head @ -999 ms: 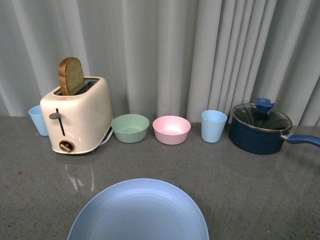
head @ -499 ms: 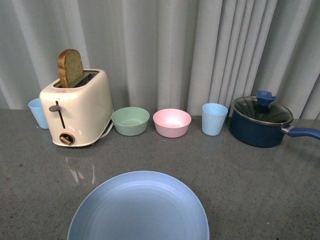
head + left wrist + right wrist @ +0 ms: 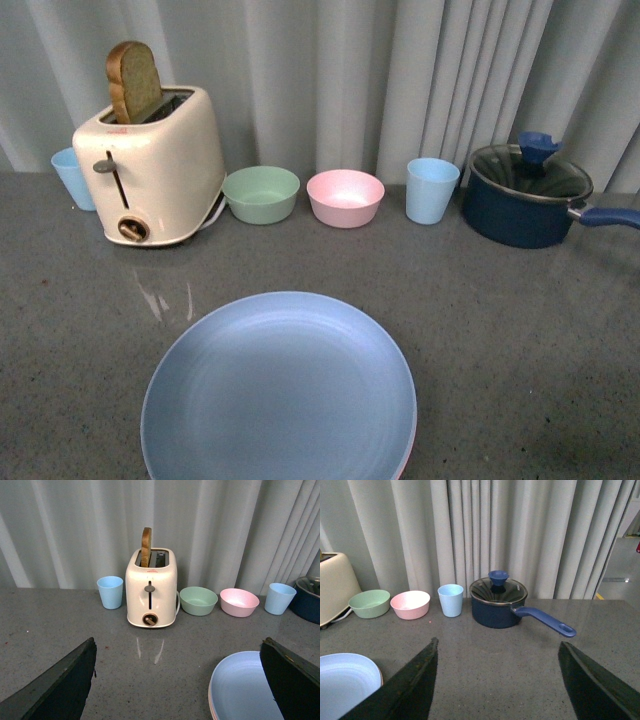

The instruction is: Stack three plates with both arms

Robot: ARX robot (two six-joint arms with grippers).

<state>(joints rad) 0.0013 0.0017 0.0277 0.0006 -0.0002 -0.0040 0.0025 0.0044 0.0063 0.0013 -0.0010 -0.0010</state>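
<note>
My left claw (image 3: 177, 680) and right claw (image 3: 497, 680) are both hanging with jaws apart, gripping nothing. The blue plate (image 3: 280, 390) is topping the stack at the bench's (image 3: 520, 330) near edge, a pink rim (image 3: 408, 458) peeking beneath.

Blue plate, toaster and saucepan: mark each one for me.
blue plate (image 3: 280, 395), front view, middle of its face
toaster (image 3: 165, 170), front view, side wall
saucepan (image 3: 520, 215), front view, dark blue body
</note>
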